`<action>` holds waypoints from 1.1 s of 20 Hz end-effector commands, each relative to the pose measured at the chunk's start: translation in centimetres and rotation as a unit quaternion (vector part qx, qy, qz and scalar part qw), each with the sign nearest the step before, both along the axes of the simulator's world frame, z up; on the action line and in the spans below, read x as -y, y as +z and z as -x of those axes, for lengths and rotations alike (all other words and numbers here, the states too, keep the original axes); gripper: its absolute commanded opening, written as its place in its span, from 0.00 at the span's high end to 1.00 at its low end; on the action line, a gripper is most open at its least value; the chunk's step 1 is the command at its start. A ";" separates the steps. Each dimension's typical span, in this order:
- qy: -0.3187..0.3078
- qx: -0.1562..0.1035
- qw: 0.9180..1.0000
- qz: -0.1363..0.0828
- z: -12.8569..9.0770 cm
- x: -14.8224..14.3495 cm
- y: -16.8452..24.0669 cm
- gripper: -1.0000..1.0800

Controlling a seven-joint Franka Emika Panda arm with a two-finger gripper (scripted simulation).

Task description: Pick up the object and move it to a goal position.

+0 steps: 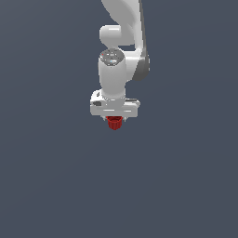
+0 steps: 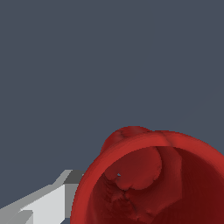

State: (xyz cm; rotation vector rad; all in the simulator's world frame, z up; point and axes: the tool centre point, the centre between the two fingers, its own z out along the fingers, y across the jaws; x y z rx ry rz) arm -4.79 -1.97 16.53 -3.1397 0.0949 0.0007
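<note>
The red cup-like object pokes out just below the white gripper in the exterior view, near the middle of the picture. The gripper's fingertips show there just below the hand, one on each side of the object. In the wrist view the red object fills the lower right, very close to the camera, with its open ribbed inside showing. One light grey finger lies against its side; the other finger is out of view. The gripper appears shut on the object.
Only a plain dark grey-blue surface shows around the arm in both views. The white arm links rise toward the top of the exterior view.
</note>
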 end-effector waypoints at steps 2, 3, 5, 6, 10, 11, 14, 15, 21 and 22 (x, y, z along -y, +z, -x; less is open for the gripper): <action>0.000 0.001 1.000 0.000 -1.5 0.9 3.3 1.00; 0.000 0.001 1.000 0.000 -1.9 1.2 4.2 1.00; 0.000 0.001 1.000 0.000 -2.7 1.7 5.9 1.00; 0.000 0.001 1.000 0.000 -3.1 1.9 6.7 1.00; 0.000 0.001 1.000 0.000 -4.4 2.6 9.2 1.00; 0.000 0.001 1.000 0.000 -4.7 2.8 9.7 1.00; 0.000 0.000 1.000 0.000 -5.4 3.2 11.0 1.00; 0.000 0.000 1.000 0.000 -5.6 3.3 11.3 1.00; 0.000 0.000 1.000 0.000 -6.2 3.6 12.4 1.00; 0.000 0.000 1.000 0.000 -6.3 3.6 12.5 1.00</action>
